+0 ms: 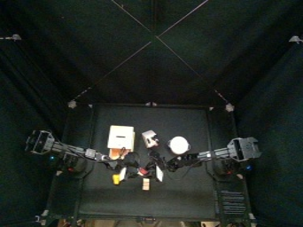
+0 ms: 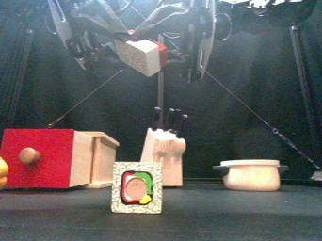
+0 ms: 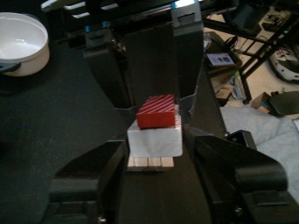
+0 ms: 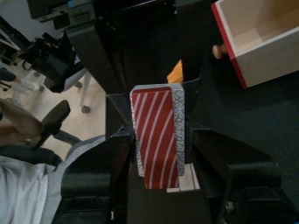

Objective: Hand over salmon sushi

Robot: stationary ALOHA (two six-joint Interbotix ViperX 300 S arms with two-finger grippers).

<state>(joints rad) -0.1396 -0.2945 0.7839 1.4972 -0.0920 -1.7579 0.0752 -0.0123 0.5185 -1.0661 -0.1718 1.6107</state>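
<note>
The salmon sushi [image 2: 142,53], a whitish block with a red-orange striped top, hangs high above the table between both arms. My right gripper [image 4: 160,144] is shut on it, and its striped top [image 4: 155,131] faces that wrist camera. My left gripper [image 3: 156,150] is open with a jaw close on either side of the white rice part [image 3: 156,142]. Whether those jaws touch the sushi does not show. The right gripper's jaws run on past the sushi's far end in the left wrist view.
On the table stand a wooden drawer box with a red front [image 2: 51,158], a knife block [image 2: 164,158], a white pot [image 2: 249,175] and a small picture block [image 2: 136,186]. A yellow-orange item [image 4: 176,70] lies near the box. A person sits at the table's open front edge.
</note>
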